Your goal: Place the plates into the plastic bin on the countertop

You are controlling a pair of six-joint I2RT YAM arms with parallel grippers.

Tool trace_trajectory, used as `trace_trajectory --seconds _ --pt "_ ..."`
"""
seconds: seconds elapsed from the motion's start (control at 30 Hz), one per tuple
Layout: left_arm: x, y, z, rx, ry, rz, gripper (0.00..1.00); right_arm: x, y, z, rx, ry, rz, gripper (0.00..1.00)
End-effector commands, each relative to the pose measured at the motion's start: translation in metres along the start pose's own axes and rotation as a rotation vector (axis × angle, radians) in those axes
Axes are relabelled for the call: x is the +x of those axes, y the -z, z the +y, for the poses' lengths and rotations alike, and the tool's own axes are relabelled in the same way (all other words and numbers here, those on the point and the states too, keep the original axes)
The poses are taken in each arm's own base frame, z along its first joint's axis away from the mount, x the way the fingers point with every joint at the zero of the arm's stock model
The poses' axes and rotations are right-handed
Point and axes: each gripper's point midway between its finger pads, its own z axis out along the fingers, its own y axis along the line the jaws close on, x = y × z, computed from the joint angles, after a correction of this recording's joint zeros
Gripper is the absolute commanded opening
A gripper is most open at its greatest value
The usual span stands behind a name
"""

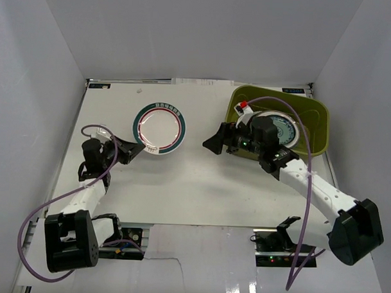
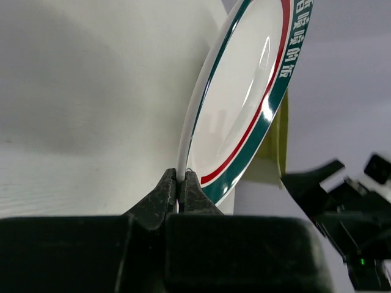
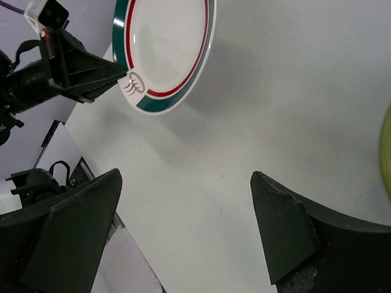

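White counter [image 1: 200, 185], white walls [image 1: 44, 51] around. I see left pincer [image 2: 179, 186] clenched on rim of red-and-teal plate [image 1: 159, 128], left of centre in top view. Right pincer [image 3: 186, 213] spread wide, grasping nothing, mid-frame over counter. Upper right: green bin [image 1: 318, 115], second plate [image 1: 287, 132] inside, under right arm.
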Motion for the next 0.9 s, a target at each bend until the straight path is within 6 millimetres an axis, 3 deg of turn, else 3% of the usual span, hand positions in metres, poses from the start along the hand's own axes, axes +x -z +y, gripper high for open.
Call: trace_trajectory --seconds 0.0,0.07,0.17,0.33,0.37,0.43,0.47,0.5,0.6,0.63,0.67,0.7,0.73,0.8,0.87 --pt "0.012 0.014 -0.066 0.236 -0.186 0.102 0.00 -0.031 -0.017 0.022 -0.032 0.053 -0.065 0.92" --pt "0.020 0.018 -0.075 0.272 -0.202 0.148 0.00 -0.039 -0.027 0.022 -0.016 0.075 -0.068 0.92" --pt "0.033 0.026 -0.094 0.342 -0.229 0.221 0.00 -0.048 -0.037 0.007 0.079 0.098 -0.059 0.96" --pt "0.060 0.033 -0.120 0.431 -0.313 0.355 0.00 -0.044 -0.055 0.001 0.079 0.092 -0.004 1.00" --pt "0.063 0.032 -0.121 0.439 -0.328 0.369 0.00 -0.045 -0.058 0.003 0.069 0.085 0.000 0.95" --pt "0.085 0.035 -0.130 0.484 -0.357 0.448 0.00 -0.041 -0.065 -0.003 0.084 0.051 0.013 0.74" --pt "0.088 0.035 -0.131 0.491 -0.368 0.459 0.00 -0.041 -0.066 -0.004 0.091 0.045 0.008 0.60" --pt "0.091 0.035 -0.132 0.495 -0.371 0.471 0.00 -0.042 -0.066 -0.006 0.101 0.040 0.001 0.35" --pt "0.101 0.033 -0.132 0.486 -0.393 0.513 0.34 -0.055 -0.058 -0.007 0.137 0.037 -0.059 0.08" --pt "0.105 0.034 -0.138 0.496 -0.410 0.529 0.53 -0.068 -0.049 -0.007 0.164 0.047 -0.105 0.08" --pt "0.109 0.034 -0.134 0.468 -0.399 0.550 0.63 -0.074 -0.044 -0.008 0.176 0.052 -0.129 0.08" --pt "0.111 0.033 -0.133 0.465 -0.435 0.547 0.71 -0.086 -0.034 -0.005 0.177 0.055 -0.165 0.08" --pt "0.116 0.034 -0.134 0.465 -0.453 0.560 0.80 -0.098 -0.025 -0.015 0.203 0.033 -0.201 0.08" --pt "0.122 0.037 -0.137 0.461 -0.512 0.563 0.86 -0.117 -0.003 -0.023 0.228 0.018 -0.266 0.08" --pt "0.126 0.039 -0.135 0.430 -0.536 0.569 0.91 -0.139 0.024 -0.056 0.319 -0.032 -0.351 0.08"
